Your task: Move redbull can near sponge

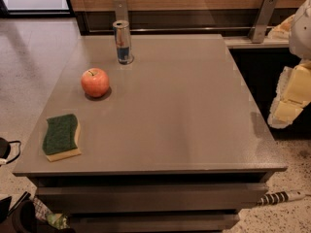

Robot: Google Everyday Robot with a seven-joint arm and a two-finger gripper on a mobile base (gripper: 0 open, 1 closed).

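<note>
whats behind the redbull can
Behind the redbull can are the back edge of the table and an upright metal bracket; the strip right behind the can is covered. The gripper hangs beyond the table, at right.

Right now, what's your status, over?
Gripper right of table, away from can. Redbull can upright at back. Apple sits between can and sponge.

Red apple [95, 82] on grey table [194, 120], left half; drawers [150, 196] below; speckled floor [29, 57] around.
</note>
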